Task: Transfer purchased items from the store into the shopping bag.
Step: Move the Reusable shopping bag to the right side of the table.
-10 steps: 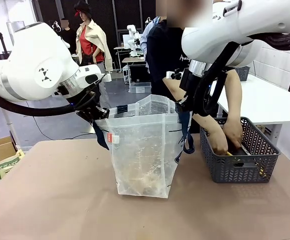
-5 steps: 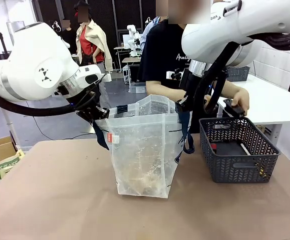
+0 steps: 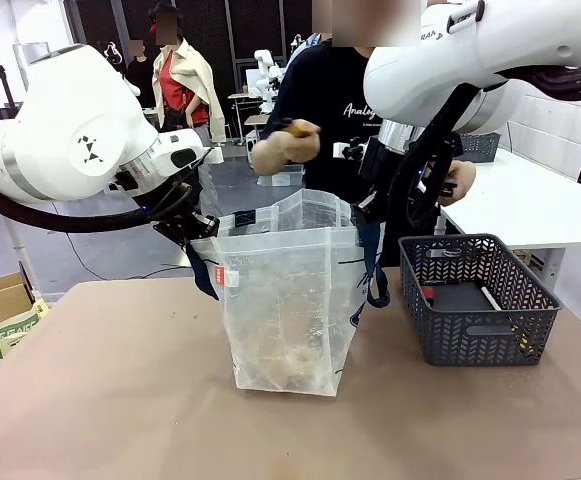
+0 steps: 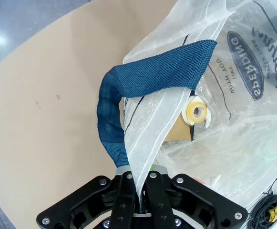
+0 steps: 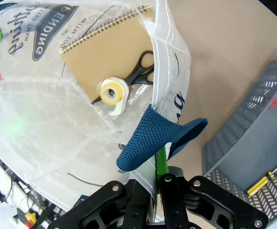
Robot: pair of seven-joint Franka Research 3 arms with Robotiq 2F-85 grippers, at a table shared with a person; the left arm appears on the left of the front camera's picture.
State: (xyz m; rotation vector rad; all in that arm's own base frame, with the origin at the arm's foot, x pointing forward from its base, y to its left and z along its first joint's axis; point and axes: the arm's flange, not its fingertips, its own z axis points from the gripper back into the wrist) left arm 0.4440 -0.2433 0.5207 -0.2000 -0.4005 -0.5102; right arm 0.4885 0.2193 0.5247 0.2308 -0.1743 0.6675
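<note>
Partly done, seemingly. Left gripper (image 4: 138, 193), right gripper (image 5: 155, 186) clamped on rim of translucent clear plastic shopping bag (image 3: 290, 290), mid-table. Inside already: brown spiral notebook (image 5: 105, 50), black scissors (image 5: 145, 67), yellow tape roll (image 5: 110, 91). More waiting in dark grey mesh basket (image 3: 470, 340), right.

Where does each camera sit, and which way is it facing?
Front: fixed between the arms, facing across the table at the person; both arms flank the shopping bag.
Left wrist: on the left arm, looking down its jaws, shut on the bag's rim by a blue handle.
Right wrist: on the right arm, looking down its shut jaws into the bag; mesh basket alongside.
Shared: both wrist views show the tape roll.
</note>
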